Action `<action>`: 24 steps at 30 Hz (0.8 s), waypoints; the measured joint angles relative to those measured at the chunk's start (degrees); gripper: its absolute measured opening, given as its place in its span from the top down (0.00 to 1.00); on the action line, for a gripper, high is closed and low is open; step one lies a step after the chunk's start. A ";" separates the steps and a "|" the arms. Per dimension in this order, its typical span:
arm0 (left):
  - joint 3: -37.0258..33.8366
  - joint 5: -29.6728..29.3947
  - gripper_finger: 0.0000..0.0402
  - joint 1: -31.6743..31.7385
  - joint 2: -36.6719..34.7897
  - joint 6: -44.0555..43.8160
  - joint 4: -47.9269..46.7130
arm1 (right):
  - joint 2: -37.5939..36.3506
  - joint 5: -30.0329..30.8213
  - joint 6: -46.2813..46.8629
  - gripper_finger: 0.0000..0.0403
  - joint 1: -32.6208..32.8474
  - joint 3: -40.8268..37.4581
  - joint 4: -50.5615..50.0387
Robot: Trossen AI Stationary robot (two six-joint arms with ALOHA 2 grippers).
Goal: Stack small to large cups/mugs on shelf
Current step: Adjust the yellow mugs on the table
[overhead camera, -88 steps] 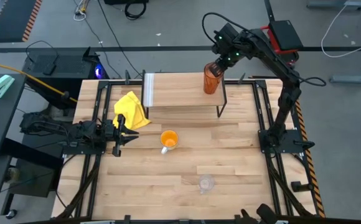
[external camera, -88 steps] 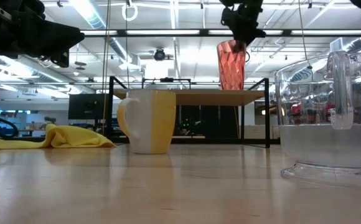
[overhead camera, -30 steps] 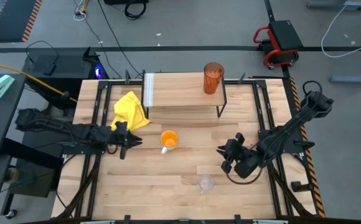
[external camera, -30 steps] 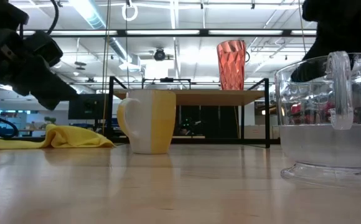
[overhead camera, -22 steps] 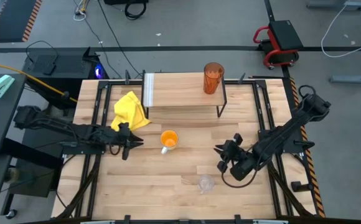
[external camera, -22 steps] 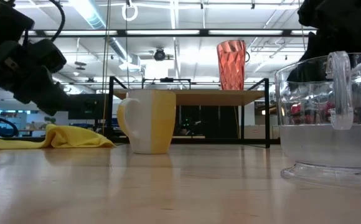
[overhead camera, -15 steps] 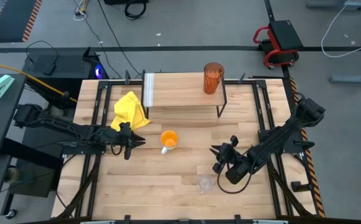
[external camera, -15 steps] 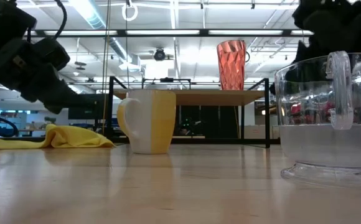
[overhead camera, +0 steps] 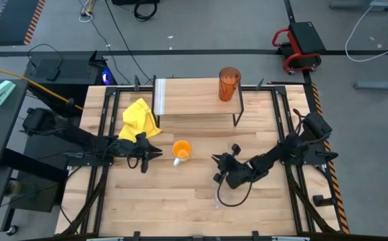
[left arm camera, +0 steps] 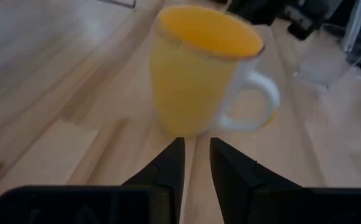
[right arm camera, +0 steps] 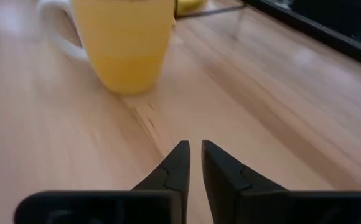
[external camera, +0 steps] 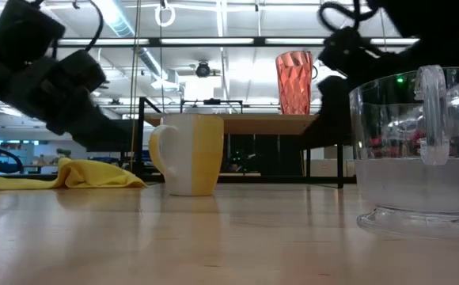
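High view: orange mug (overhead camera: 181, 149) sits on tabletop just in front of shelf (overhead camera: 195, 98), tumbler (overhead camera: 229, 84) already on shelf. Left gripper (overhead camera: 152, 153) and right gripper (overhead camera: 216, 168) flank mug, fingers nearly pressed together, likely approaching. Glass cup (external camera: 416, 150) farther out.

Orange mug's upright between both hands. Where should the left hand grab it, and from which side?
Grip the orange mug across its body or rim, coming in level from the left hand's side. The white handle sticks out on the near side, away from that approach, so the round wall is free. The fingers look nearly shut; they'd probably need opening.
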 joint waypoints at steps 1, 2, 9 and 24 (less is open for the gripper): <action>0.90 0.00 0.79 0.00 1.43 0.58 -0.11 | 0.12 -1.01 -2.07 0.90 -0.73 0.00 1.99; 1.88 -0.02 0.79 0.02 3.10 1.08 -0.55 | 0.21 -1.71 -3.97 0.91 -1.35 0.00 3.76; 8.02 -0.02 0.80 0.02 13.38 4.16 -0.58 | 0.30 -3.97 -10.46 0.98 -3.14 0.00 10.47; 17.23 2.81 0.81 2.01 24.75 5.61 -0.12 | 4.23 -14.68 -18.02 0.99 -5.56 3.89 18.22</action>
